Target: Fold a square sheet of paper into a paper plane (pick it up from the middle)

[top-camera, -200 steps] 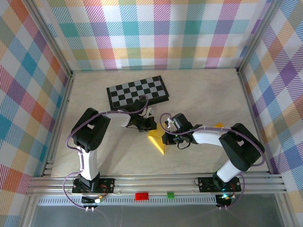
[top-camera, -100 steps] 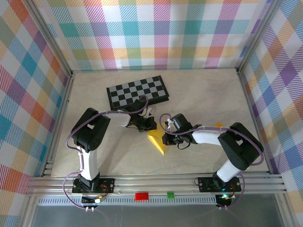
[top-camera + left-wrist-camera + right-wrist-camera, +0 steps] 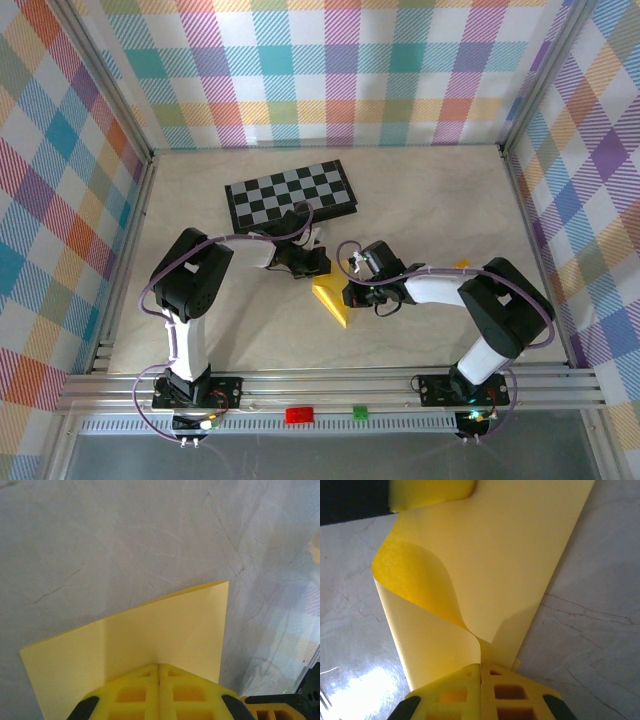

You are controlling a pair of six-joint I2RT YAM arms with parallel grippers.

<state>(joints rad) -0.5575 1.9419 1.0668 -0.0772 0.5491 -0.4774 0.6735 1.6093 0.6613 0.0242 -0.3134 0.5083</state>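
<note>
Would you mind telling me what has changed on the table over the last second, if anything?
Very little. The right arm crept slightly leftward in the top view, with the right gripper staying shut on the yellow paper. Nothing was taken or released: the left gripper also keeps its pinch, and the paper, chessboard and small orange-yellow block lie where they were.

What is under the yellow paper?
The pale table shows all around the yellow paper, which seems to rest on it. One flap curls up, showing more yellow paper below. Anything right beneath the flat part is covered.
</note>
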